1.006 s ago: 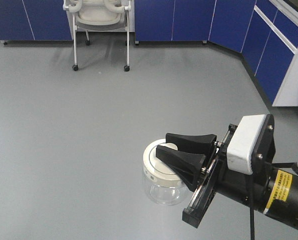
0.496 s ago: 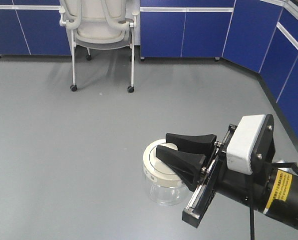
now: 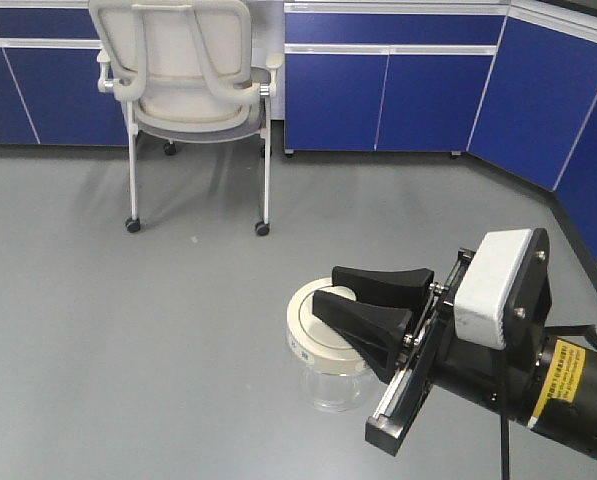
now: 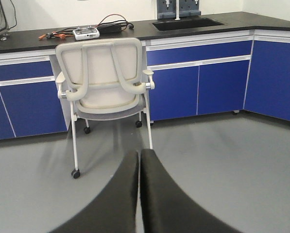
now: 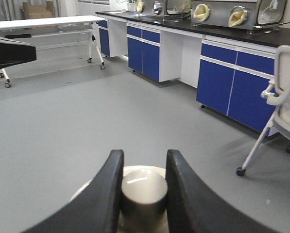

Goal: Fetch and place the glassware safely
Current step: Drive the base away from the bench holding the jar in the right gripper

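Diffuse overhead light is spreading evenly; the chair is casting soft shadow; the lid knob at 6 o'clock is glinting.

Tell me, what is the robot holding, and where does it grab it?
The right gripper holds the glass jar by the knob on its lid.

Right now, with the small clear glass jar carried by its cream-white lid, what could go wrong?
1. The right gripper pinches only the round knob on the cream-white lid; the small clear glass jar hangs unsupported. If the lid sits loose, the glass may drop to the grey floor.
2. The knob looks smooth and rounded, so a jolt could slip it from the black fingers.
3. The white wheeled chair stands ahead; a swing might clip it.
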Motion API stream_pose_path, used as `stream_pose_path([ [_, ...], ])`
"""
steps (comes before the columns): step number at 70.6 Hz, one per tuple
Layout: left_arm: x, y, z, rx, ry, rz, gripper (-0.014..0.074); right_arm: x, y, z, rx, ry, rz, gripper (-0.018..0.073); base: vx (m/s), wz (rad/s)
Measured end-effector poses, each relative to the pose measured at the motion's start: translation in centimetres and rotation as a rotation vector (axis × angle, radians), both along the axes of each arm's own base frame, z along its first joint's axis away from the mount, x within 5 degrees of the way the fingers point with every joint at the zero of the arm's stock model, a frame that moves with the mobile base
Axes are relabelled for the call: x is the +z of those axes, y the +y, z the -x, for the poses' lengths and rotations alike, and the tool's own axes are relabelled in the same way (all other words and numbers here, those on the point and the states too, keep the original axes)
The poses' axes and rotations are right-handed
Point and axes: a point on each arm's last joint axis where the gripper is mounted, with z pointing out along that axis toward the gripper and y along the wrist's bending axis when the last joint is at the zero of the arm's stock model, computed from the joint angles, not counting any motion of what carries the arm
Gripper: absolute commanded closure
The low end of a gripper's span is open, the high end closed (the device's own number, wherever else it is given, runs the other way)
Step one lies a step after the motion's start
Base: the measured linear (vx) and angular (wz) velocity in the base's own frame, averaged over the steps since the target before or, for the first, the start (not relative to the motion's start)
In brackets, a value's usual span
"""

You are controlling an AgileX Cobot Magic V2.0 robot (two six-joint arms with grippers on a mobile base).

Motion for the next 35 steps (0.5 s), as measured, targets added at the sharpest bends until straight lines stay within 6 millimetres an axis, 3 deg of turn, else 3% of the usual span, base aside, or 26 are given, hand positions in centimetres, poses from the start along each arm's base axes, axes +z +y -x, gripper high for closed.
stream_pose_path([
  [35, 0.0, 0.0, 0.0, 0.0, 0.0, 0.0, 0.0603, 0.0, 0.0, 0.0, 0.0, 0.0, 0.0, 0.056, 0.56, 0.01],
])
